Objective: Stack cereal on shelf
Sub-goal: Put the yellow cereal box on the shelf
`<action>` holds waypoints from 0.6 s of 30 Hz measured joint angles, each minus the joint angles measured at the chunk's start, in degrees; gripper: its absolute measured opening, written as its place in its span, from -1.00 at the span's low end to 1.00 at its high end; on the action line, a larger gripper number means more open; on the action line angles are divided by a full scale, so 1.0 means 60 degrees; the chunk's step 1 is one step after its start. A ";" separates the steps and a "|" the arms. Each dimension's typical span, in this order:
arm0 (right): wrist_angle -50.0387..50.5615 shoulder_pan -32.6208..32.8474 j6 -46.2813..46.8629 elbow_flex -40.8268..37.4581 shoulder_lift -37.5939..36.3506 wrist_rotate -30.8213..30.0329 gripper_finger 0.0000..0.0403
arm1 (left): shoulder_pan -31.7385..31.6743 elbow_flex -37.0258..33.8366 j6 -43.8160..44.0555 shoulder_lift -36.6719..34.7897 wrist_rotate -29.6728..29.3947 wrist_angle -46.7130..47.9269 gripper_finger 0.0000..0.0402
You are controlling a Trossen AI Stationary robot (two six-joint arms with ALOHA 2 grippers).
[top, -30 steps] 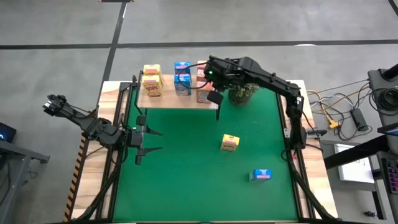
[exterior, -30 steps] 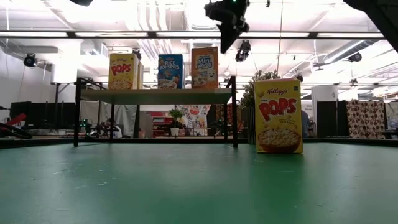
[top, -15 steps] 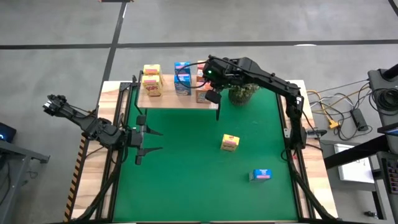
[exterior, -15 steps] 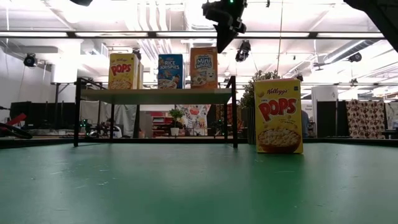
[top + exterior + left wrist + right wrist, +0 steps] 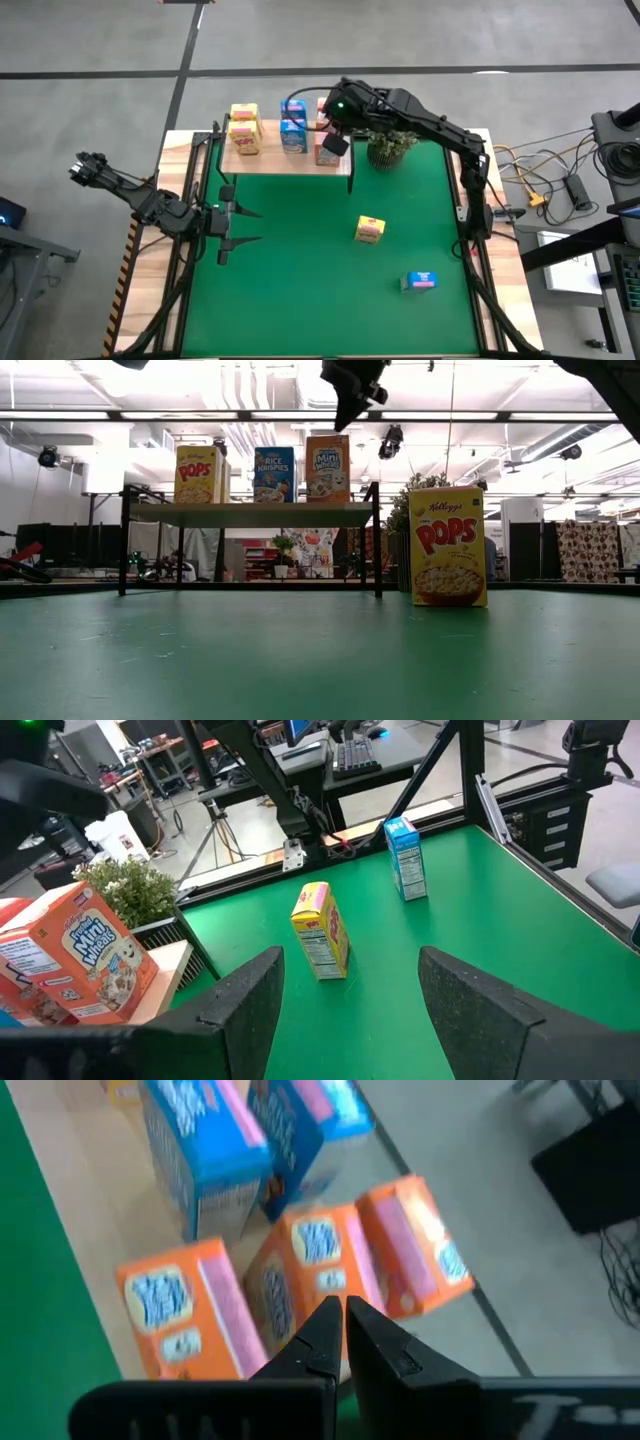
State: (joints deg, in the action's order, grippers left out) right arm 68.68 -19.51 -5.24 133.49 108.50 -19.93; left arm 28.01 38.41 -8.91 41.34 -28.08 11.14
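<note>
Above shelf (image 5: 290,160) – right gripper (image 5: 338,141) closed, empty | green table (image 5: 300,270) – left gripper (image 5: 240,226) open

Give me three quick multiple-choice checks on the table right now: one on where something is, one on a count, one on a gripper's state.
1. Where is the right gripper?
A. Above the shelf's right end
B. Over the blue box on the mat
C. Beside the left arm

2. How many cereal boxes stand on the green mat, off the shelf?
A. None
B. Two
C. Five

3. How do the right gripper's fingers stand?
A. Wide open
B. Shut on a yellow box
C. Shut, holding nothing

Answers:
1. A: the right gripper hangs over the orange boxes at the right end of the shelf.
2. B: only the yellow box and the blue box stand on the mat.
3. C: its fingertips meet with nothing between them.
</note>
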 joint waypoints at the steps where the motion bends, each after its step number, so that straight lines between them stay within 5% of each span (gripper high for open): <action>1: -0.0164 -0.0006 -0.0051 0.0000 0.0014 0.0056 -0.96 | 0.0003 0.0000 0.0000 0.0000 0.0000 0.0000 0.07; 8: -0.1053 0.0134 -0.0382 -0.0070 0.0012 0.0144 -0.96 | 0.0004 0.0002 0.0000 0.0004 0.0002 0.0000 0.07; 18: -0.1890 0.2252 -0.0289 0.0008 -0.0668 0.0922 -0.96 | 0.0001 0.0004 -0.0318 0.0004 0.0003 -0.0007 0.07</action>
State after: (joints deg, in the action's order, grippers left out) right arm 57.33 -6.00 -6.97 133.54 104.49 -14.40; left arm 28.01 38.44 -10.81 41.36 -28.06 11.10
